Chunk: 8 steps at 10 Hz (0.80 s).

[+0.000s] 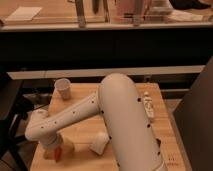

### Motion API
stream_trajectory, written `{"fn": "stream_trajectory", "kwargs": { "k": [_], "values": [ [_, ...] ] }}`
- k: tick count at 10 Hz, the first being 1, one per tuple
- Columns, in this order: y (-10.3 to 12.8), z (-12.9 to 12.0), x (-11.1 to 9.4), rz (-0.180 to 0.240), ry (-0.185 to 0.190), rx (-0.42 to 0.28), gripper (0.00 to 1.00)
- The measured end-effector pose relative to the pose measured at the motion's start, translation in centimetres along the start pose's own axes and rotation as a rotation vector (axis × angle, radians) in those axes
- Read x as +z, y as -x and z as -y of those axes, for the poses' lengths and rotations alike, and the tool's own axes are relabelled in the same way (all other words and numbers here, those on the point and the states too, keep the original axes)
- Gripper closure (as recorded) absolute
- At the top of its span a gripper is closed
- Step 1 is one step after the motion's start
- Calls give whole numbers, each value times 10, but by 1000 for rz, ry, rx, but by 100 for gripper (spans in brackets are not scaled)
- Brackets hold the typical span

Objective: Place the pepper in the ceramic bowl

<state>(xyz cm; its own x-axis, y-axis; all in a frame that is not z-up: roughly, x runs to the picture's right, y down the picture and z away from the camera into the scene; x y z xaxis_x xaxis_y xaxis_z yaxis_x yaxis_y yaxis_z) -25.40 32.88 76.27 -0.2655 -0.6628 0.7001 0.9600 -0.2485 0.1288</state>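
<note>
The red-orange pepper lies at the front left corner of the wooden table. Only its lower end shows. My gripper hangs straight down from the white arm and sits right on top of the pepper, hiding the rest of it. It does not have hold of the pepper yet. The ceramic bowl is hidden or out of view.
A small white paper cup stands at the table's back left. A pale block lies near the front middle, and a finger of my open gripper sits just right of the pepper. A small white bottle-like thing lies at the right side. The big arm link covers the table's centre.
</note>
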Motion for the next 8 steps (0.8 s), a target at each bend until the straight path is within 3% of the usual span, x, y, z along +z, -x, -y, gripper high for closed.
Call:
{"fn": "stream_trajectory", "kwargs": {
  "k": [2,5,7,8],
  "values": [
    [-7,-4,-13,-27,1,10,56],
    [-5,-14,-17,-13,-3,30,87],
    [-15,-20,-29,-27,1,43,99],
    [-23,-27,-37,-32,2,51,99]
  ]
}}
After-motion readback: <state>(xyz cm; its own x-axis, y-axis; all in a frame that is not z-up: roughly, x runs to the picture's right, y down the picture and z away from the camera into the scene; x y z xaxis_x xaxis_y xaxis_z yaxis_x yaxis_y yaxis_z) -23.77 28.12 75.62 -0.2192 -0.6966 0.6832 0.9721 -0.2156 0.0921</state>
